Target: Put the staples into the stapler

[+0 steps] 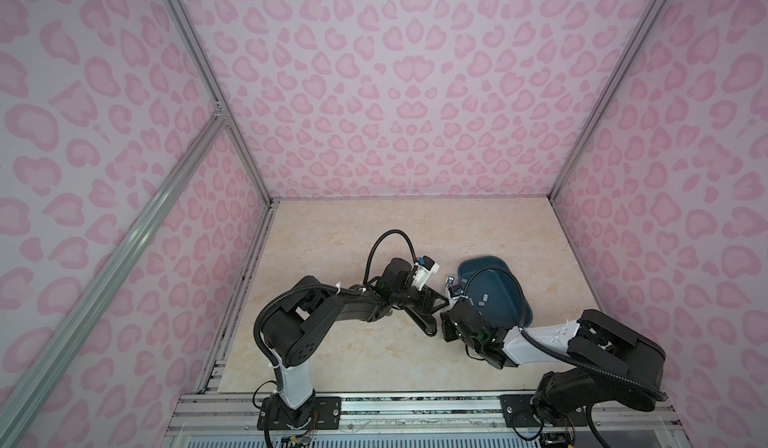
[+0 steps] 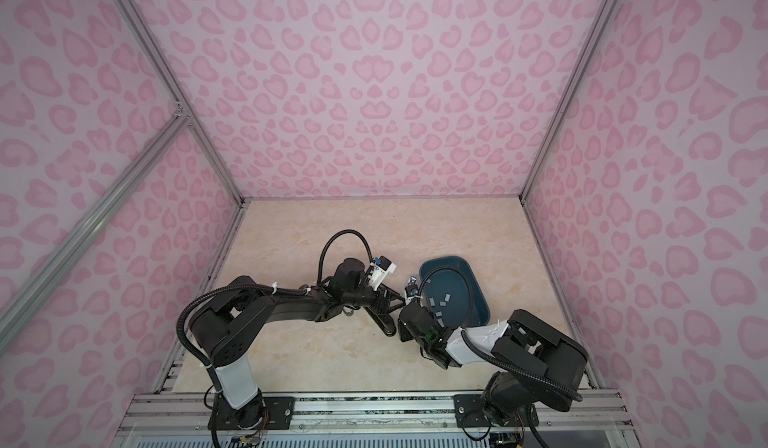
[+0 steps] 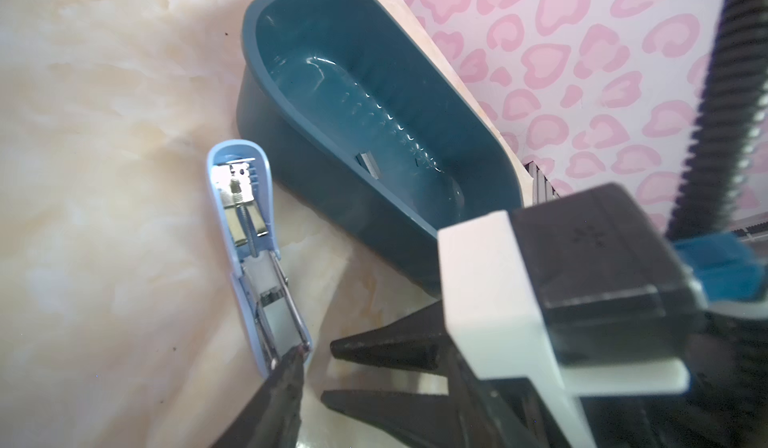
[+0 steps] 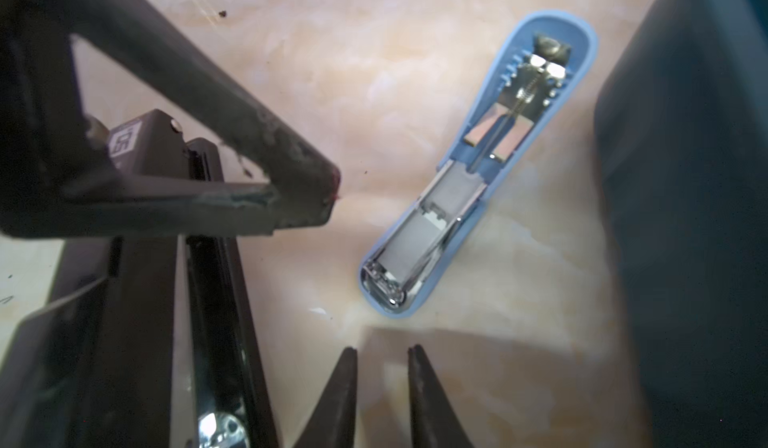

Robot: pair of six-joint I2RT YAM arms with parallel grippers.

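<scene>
Nearest the arm bases, the right hand (image 4: 380, 354) hangs low over the marbled bench (image 1: 332, 363), its two pointed tips a narrow gap apart with nothing between them. Just beside it lies a black stapler (image 4: 145, 292), opened, its channel dark and seemingly bare. A little farther out, the left hand (image 1: 439, 301) reaches to the blue stapler (image 4: 461, 184). One finger (image 3: 286, 379) touches that stapler's front end, and this hand stands about half open; no strip shows in it. The blue stapler lies flat on the bench with its lid swung right back, spring and channel exposed. Pale grey fills the channel, which could be a strip already laid in or only the bare track. On that showing the opening is done, the lid at least has yet to be shut, and a strip may yet need fetching. Farthest, just beside the blue stapler, stands the dark teal tub (image 3: 282, 143) holding the loose staples (image 1: 484, 298). They are several small pale strips scattered flat on its floor, partly hidden by the right arm, and nothing else shows inside.
</scene>
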